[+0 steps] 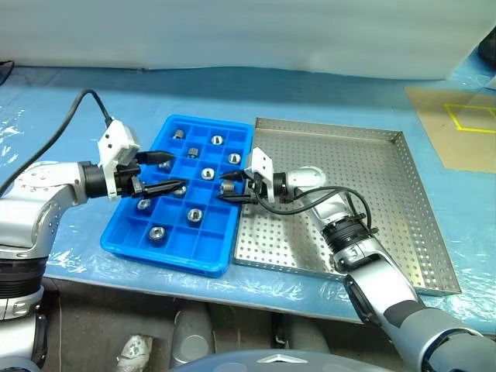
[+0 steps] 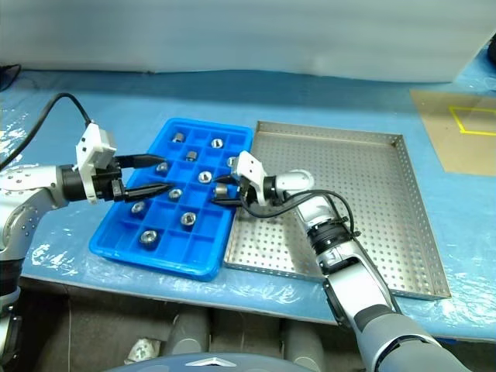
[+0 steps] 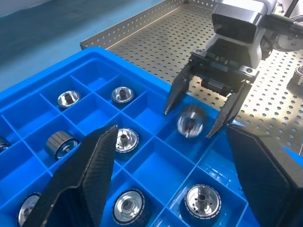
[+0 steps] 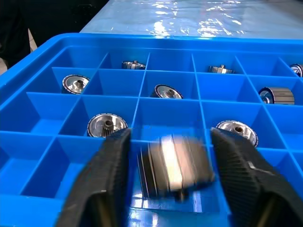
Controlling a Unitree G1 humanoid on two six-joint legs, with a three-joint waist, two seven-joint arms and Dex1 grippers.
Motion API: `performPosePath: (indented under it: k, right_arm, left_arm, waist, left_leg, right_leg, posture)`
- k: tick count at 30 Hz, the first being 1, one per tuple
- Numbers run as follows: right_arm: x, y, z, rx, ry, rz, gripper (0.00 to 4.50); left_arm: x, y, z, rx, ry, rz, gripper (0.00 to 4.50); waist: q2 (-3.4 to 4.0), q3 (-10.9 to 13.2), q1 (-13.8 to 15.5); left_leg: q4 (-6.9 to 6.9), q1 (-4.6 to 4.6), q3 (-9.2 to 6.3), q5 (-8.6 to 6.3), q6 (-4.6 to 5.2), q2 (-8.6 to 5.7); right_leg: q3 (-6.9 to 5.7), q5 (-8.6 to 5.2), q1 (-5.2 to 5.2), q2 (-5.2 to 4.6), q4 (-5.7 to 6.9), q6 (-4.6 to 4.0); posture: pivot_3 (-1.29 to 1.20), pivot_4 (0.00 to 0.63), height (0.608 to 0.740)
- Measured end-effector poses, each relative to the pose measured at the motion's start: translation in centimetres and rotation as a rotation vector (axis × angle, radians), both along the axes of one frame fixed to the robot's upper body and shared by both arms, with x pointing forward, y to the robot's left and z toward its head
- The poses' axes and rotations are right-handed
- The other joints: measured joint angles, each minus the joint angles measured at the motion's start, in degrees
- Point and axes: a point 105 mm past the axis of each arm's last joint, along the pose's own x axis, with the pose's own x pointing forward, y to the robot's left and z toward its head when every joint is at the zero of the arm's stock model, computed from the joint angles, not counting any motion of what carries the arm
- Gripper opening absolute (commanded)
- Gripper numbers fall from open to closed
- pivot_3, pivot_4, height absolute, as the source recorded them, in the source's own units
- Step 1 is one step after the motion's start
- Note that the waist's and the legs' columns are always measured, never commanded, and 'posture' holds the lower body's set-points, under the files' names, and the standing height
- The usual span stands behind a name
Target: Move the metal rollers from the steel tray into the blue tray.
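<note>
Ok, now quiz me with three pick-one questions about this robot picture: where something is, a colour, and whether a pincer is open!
1. Where is the right pincer?
A over the blue tray
B far off to one side
C tucked against the robot

2. The tray with little boxes is:
A red
B blue
C green

3. The right pincer is:
A open
B shut tight
C folded away

Answers:
1 A, its fingers hang over a box at the tray's edge.
2 B, it is bright blue.
3 A, gaps show on both sides of the roller between its fingers.

Blue plastic sheet, tan board
</note>
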Motion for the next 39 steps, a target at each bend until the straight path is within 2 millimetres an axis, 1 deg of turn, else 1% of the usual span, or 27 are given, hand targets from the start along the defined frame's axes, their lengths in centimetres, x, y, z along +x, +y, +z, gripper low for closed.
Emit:
performPosePath:
  k: [1,6,9,11,13,17,20,22,24,26,27,29,31,33,36,39]
  right_arm:
    - [0.2,0.0,-0.1,-0.001,-0.005,-0.023,4.01]
    - [0.7,-0.3,-0.1,-0.008,-0.019,-0.056,4.01]
    - [1.0,-1.3,0.3,-0.018,-0.039,-0.078,4.01]
    - [1.5,-2.7,0.8,-0.03,-0.062,-0.11,4.01]
    - [1.6,-4.6,1.3,-0.043,-0.078,-0.147,4.01]
    - [0.9,-9.0,2.2,-0.08,-0.079,-0.215,4.01]
    - [-0.7,-12.3,2.6,-0.125,-0.052,-0.255,4.01]
    - [-2.1,-14.7,2.5,-0.168,-0.024,-0.286,4.01]
    - [-3.3,-16.5,2.4,-0.194,0.005,-0.326,4.01]
    - [-4.8,-18.7,2.0,-0.23,0.035,-0.386,4.01]
    - [-5.3,-19.4,2.0,-0.239,0.044,-0.412,4.01]
    - [-6.3,-20.8,2.1,-0.241,0.055,-0.477,4.01]
    - [-7.9,-22.0,1.7,-0.249,0.078,-0.539,4.01]
    - [-9.0,-22.6,1.3,-0.252,0.105,-0.574,4.01]
    - [-11.2,-23.7,0.2,-0.271,0.161,-0.638,4.01]
    - [-12.2,-23.8,0.2,-0.26,0.163,-0.683,4.01]
  left_arm:
    - [0.0,-0.1,0.0,0.001,0.002,-0.003,3.83]
    - [0.3,-0.4,0.4,0.0,-0.007,-0.019,3.83]
    - [0.6,-0.7,0.7,-0.009,-0.012,-0.032,3.83]
    - [1.0,-1.2,1.3,-0.026,-0.022,-0.052,3.83]
    - [1.6,-2.2,2.1,-0.058,-0.041,-0.087,3.83]
    - [2.8,-5.2,3.1,-0.098,-0.073,-0.193,3.83]
    - [3.9,-7.0,3.6,-0.141,-0.069,-0.256,3.83]
    - [4.7,-8.1,4.3,-0.171,-0.075,-0.293,3.83]
    - [5.2,-8.9,5.1,-0.198,-0.083,-0.328,3.83]
    - [5.4,-11.0,5.8,-0.223,-0.08,-0.408,3.83]
    - [5.3,-11.7,5.7,-0.217,-0.082,-0.441,3.83]
    - [5.2,-13.4,4.8,-0.194,-0.072,-0.512,3.83]
    - [5.0,-15.2,3.1,-0.156,-0.055,-0.586,3.83]
    - [4.8,-16.1,1.9,-0.126,-0.042,-0.624,3.83]
    - [4.0,-17.9,0.9,-0.123,-0.036,-0.704,3.83]
    - [3.1,-19.2,0.4,-0.129,-0.031,-0.777,3.83]
  waist:
    - [0.0,0.0,-0.01]
    - [0.0,0.0,-0.04]
    - [0.0,0.0,0.08]
    - [0.0,0.0,0.13]
    - [0.0,0.0,0.23]
    - [0.0,-0.01,-0.21]
    - [0.01,-0.01,-0.49]
    - [0.0,-0.01,-0.84]
    - [0.0,-0.01,-1.69]
    - [0.02,-0.02,-2.13]
    - [0.02,-0.02,-2.58]
    - [0.05,-0.04,-3.32]
    - [0.06,-0.05,-3.86]
    - [0.05,-0.04,-5.07]
    - [0.1,-0.07,-6.16]
    - [0.11,-0.08,-7.63]
  left_leg:
    - [0.0,0.0,-0.01,0.01,-0.01,0.0]
    - [0.03,0.0,-0.02,0.02,-0.04,0.0]
    - [0.09,-0.01,-0.03,0.02,-0.04,-0.02]
    - [0.17,-0.04,-0.05,0.02,-0.04,-0.03]
    - [0.23,-0.06,-0.05,0.02,-0.04,-0.07]
    - [0.36,-0.05,-0.05,0.01,-0.01,-0.12]
    - [0.35,-0.01,-0.05,0.01,0.0,-0.09]
    - [0.35,-0.01,-0.04,-0.01,0.04,-0.1]
    - [0.37,0.02,-0.02,-0.04,0.1,-0.12]
    - [0.39,0.07,0.03,-0.09,0.18,-0.12]
    - [0.4,0.13,0.05,-0.13,0.24,-0.13]
    - [0.4,0.24,0.12,-0.17,0.32,-0.14]
    - [0.4,0.36,0.16,-0.23,0.41,-0.13]
    - [0.42,0.44,0.25,-0.32,0.58,-0.13]
    - [0.42,0.52,0.29,-0.44,0.77,-0.14]
    - [0.49,0.64,0.54,-0.54,0.94,-0.18]
  right_leg:
    - [0.0,0.0,0.0,0.0,0.01,0.0]
    - [0.0,0.0,0.02,0.0,0.03,0.0]
    - [-0.01,0.0,0.07,-0.01,0.03,0.0]
    - [0.0,0.0,0.09,-0.01,0.03,0.01]
    - [-0.01,0.01,0.12,0.01,0.04,0.01]
    - [0.07,0.02,0.17,0.01,0.03,0.03]
    - [0.09,0.02,0.18,0.07,0.04,0.04]
    - [0.13,0.03,0.19,0.09,0.01,0.04]
    - [0.17,0.03,0.23,0.08,-0.02,0.05]
    - [0.23,0.03,0.25,0.08,-0.06,0.04]
    - [0.25,0.02,0.33,0.08,-0.09,0.04]
    - [0.3,0.02,0.44,0.08,-0.17,0.05]
    - [0.34,0.0,0.59,0.08,-0.28,0.07]
    - [0.36,0.0,0.67,0.09,-0.38,0.08]
    - [0.36,0.01,0.81,0.05,-0.56,0.11]
    - [0.32,0.13,0.88,0.03,-0.75,0.31]
  posture:
    - [0.18,0.15,0.74]
    - [0.16,0.15,0.74]
    - [0.14,0.15,0.74]
    - [0.09,0.15,0.74]
    - [0.04,0.15,0.74]
    - [-0.06,0.15,0.74]
    - [-0.13,0.15,0.74]
    - [-0.19,0.15,0.74]
    - [-0.25,0.15,0.74]
    - [-0.3,0.15,0.74]
    - [-0.33,0.15,0.74]
    - [-0.37,0.15,0.74]
    - [-0.4,0.15,0.74]
    - [-0.45,0.15,0.74]
    - [-0.48,0.15,0.74]
    - [-0.5,0.15,0.74]
